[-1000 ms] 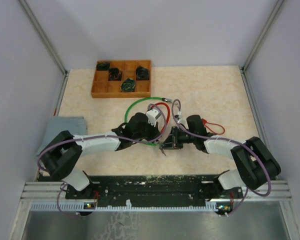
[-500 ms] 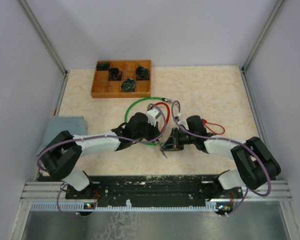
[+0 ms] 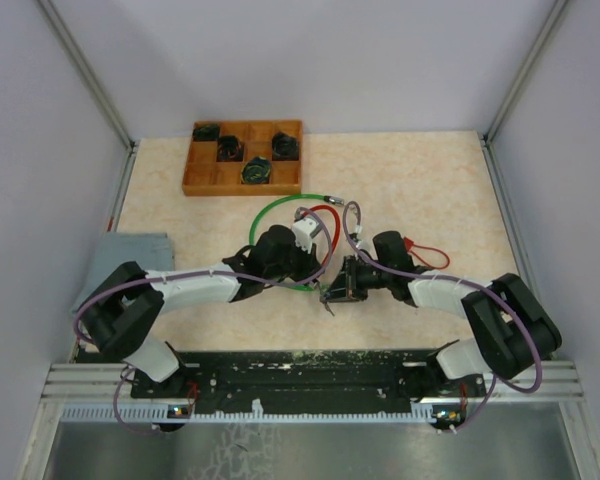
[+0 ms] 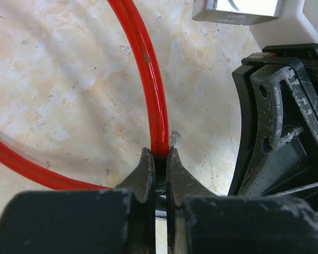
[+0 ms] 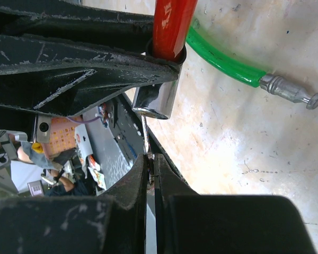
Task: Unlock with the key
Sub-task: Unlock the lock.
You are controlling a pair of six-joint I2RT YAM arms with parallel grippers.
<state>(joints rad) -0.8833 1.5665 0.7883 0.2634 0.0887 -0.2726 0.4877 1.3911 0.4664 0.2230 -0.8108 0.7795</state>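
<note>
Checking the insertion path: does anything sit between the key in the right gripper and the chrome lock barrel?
Nothing visible does. The key runs from the right gripper straight to the chrome lock barrel; the left gripper clamps its red cable.

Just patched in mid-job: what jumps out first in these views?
At the middle of the table, the left end effector pinches the red cable, while the right end effector holds a thin key up to the chrome lock barrel. A green cable loops beside them.
</note>
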